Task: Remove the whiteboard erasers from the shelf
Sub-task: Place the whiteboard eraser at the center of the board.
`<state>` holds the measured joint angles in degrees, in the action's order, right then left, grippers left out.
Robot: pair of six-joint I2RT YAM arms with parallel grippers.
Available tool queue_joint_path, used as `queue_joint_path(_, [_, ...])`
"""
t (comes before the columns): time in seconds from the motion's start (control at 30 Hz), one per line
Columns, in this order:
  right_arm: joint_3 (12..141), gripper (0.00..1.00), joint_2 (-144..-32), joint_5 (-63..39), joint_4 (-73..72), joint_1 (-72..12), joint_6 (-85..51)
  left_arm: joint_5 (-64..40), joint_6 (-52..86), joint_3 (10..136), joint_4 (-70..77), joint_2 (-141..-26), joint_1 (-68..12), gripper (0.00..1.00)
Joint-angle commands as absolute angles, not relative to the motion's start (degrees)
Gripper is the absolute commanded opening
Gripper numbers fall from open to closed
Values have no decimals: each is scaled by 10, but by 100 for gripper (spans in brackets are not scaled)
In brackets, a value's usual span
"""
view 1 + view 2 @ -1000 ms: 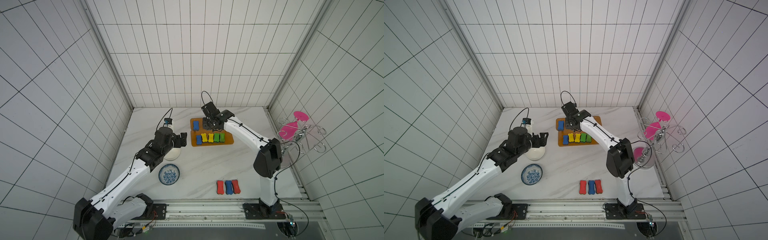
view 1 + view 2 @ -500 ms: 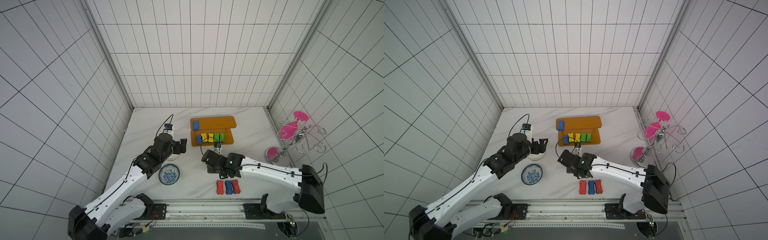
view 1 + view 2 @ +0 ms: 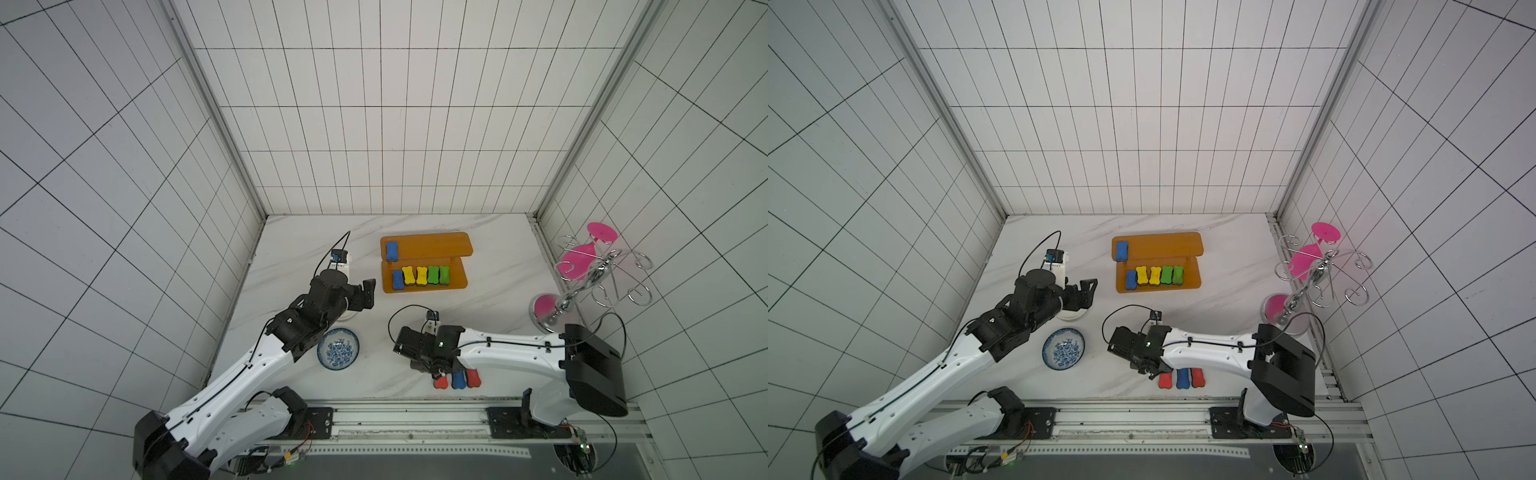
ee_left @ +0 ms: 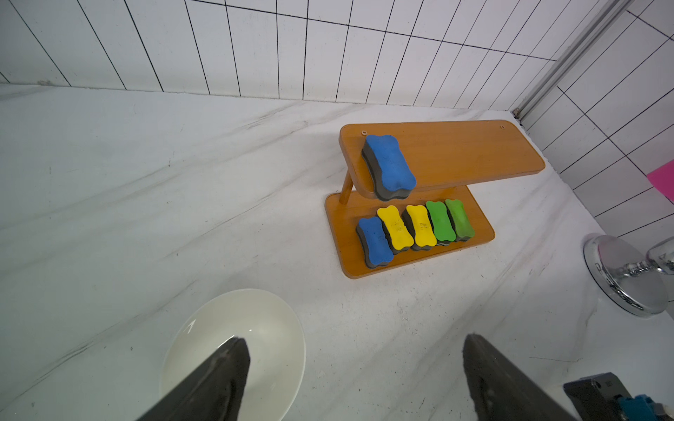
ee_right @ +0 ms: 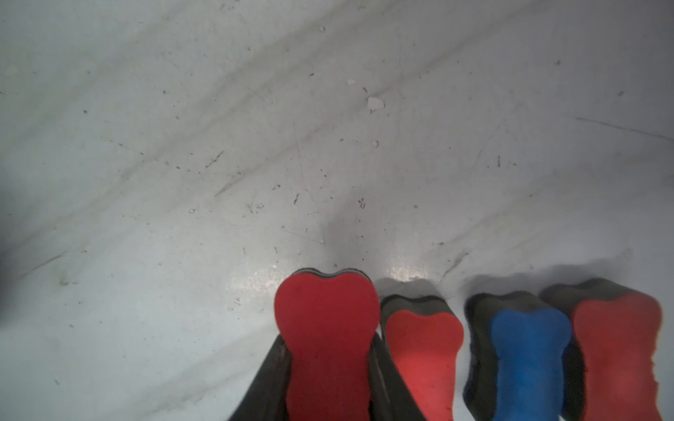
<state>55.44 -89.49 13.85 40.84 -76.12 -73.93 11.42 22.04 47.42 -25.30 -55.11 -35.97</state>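
Note:
The orange shelf (image 3: 440, 246) (image 4: 456, 153) stands at the back of the table. One blue eraser (image 3: 391, 250) (image 4: 388, 167) lies on its upper tier. On the lower tier sit a blue eraser (image 3: 397, 279), two yellow erasers (image 3: 415, 276) and two green erasers (image 3: 438, 274). My right gripper (image 5: 328, 350) (image 3: 434, 370) is shut on a red eraser (image 5: 326, 317) near the table's front. Right beside it lie a red eraser (image 5: 423, 339), a blue eraser (image 5: 529, 342) and a red eraser (image 5: 616, 339). My left gripper (image 4: 353, 340) (image 3: 368, 294) hangs open and holds nothing, left of the shelf.
A white bowl (image 4: 262, 328) (image 3: 1069, 316) sits under my left gripper. A blue patterned bowl (image 3: 338, 348) is in front of it. A chrome rack with pink glasses (image 3: 598, 270) stands at the right edge, its base (image 4: 627, 277) well away from the shelf's right end.
My right arm has swung from the shelf down to the table's front, carrying the red eraser to the row lying there. The left arm shifted only slightly.

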Motion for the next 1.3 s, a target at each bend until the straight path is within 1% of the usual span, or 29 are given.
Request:
queue_joint_path(0.0, [543, 30, -905, 122, 394, -758, -750, 125, 214, 479, -260, -539, -363, 95])
queue_joint_path(0.13, [540, 31, -922, 93, 365, -748, -734, 123, 213, 480, -258, -540, -363, 95])
queue_joint_path(0.47, [525, 33, -927, 63, 375, -746, -740, 121, 213, 481, -257, -541, -363, 96])
queue_joint_path(0.7, [513, 34, -911, 69, 390, -754, -747, 119, 214, 481, -258, -542, -363, 96])
queue_joint_path(0.97, [524, 39, -922, 62, 386, -758, -730, 121, 212, 481, -258, -543, -363, 96])
queue_joint_path(1.27, [526, 40, -920, 64, 397, -767, -729, 119, 211, 481, -257, -545, -363, 96])
